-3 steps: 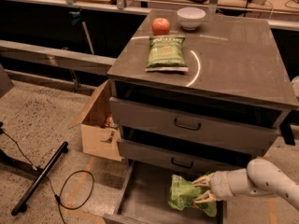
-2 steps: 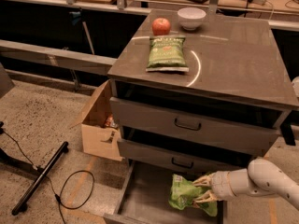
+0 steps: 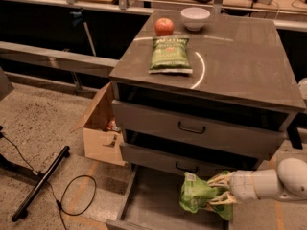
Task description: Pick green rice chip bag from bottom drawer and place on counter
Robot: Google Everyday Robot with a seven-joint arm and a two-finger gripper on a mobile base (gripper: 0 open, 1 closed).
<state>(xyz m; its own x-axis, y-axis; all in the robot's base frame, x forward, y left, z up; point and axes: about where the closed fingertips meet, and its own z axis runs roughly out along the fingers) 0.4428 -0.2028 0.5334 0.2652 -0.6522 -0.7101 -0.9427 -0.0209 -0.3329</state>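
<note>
Green glossy rice chip bag (image 3: 194, 195) lies in the shallow grey metal bottom drawer (image 3: 158, 201), clenched by the tan multi-fingered hand (image 3: 214, 191).
Lifting straight up should clear the drawer before reaching the dark matte counter (image 3: 240, 61).

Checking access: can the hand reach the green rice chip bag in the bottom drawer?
Likely yes: the bottom drawer stands open, and the hand grips the green rice chip bag.

The hand (image 3: 217, 190) grips the bag (image 3: 195, 196) at the drawer's (image 3: 153, 202) right side, just below the drawer fronts (image 3: 192, 128); the drawer's left floor is free. On the tabletop (image 3: 244, 56), an olive bag (image 3: 169, 55), apple (image 3: 164, 26) and bowl (image 3: 195, 18) occupy the left and rear, leaving room on the right.
</note>
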